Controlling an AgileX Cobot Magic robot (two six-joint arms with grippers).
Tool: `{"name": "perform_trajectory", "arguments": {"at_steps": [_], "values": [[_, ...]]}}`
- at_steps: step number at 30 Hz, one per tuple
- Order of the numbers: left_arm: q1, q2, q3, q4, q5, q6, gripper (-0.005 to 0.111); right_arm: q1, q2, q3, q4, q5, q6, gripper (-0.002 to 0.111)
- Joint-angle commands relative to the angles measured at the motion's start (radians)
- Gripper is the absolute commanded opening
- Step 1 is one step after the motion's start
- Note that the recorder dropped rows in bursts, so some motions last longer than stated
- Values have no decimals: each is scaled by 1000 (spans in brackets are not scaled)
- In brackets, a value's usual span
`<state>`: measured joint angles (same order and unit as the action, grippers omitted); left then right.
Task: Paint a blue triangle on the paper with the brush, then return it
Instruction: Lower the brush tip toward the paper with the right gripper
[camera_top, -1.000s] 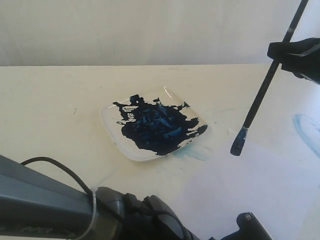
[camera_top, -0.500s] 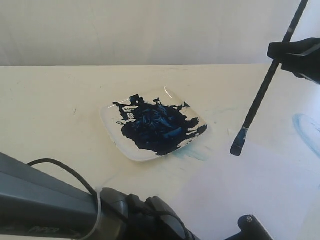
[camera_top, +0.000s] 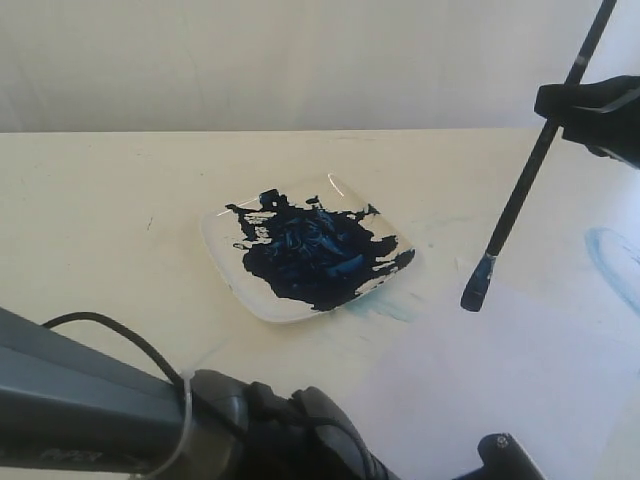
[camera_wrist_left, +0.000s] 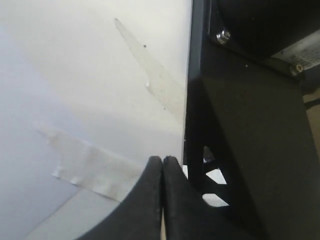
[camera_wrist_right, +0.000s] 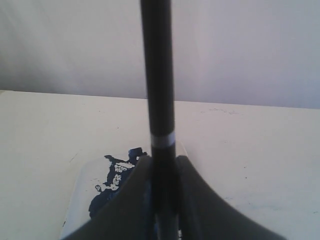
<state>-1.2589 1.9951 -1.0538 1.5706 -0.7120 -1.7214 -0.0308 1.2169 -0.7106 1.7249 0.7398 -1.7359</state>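
Observation:
My right gripper (camera_top: 590, 105) is shut on the upper shaft of the brush (camera_top: 520, 195), a long black stick with a silver band. The brush slants down to its dark blue bristles (camera_top: 476, 292), which hang just above the far corner of the paper (camera_top: 500, 380), right of the plate. In the right wrist view the brush (camera_wrist_right: 157, 75) runs up between the fingers of the right gripper (camera_wrist_right: 162, 159). My left gripper (camera_wrist_left: 162, 161) is shut on nothing, low over the taped edge of the paper (camera_wrist_left: 20, 150). No blue triangle shows on the paper.
A square white plate (camera_top: 222, 262) smeared with dark blue paint sits mid-table; its rim (camera_wrist_right: 75, 200) also shows in the right wrist view. A faint light-blue curved smear (camera_top: 608, 255) marks the table at the right. The left arm (camera_top: 100, 410) fills the bottom left. Tape (camera_wrist_left: 85, 165) holds the paper down.
The left arm and its cable at the bottom edge shift slightly up and across. The right gripper and the brush stay where they were.

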Motion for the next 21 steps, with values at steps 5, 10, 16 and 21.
{"name": "perform_trajectory", "arguments": {"at_steps": [5,10,16,21], "values": [[107,-176,6,63,33,-10,0,1,-8,3,20,24,-13,0],[187,-209,12,174,106,-132,0,1,-8,3,20,24,-13,0],[261,-207,73,174,143,-111,0,1,-8,3,20,12,-13,0],[292,-207,148,174,255,-106,0,1,-8,3,20,-5,-13,0]]}}
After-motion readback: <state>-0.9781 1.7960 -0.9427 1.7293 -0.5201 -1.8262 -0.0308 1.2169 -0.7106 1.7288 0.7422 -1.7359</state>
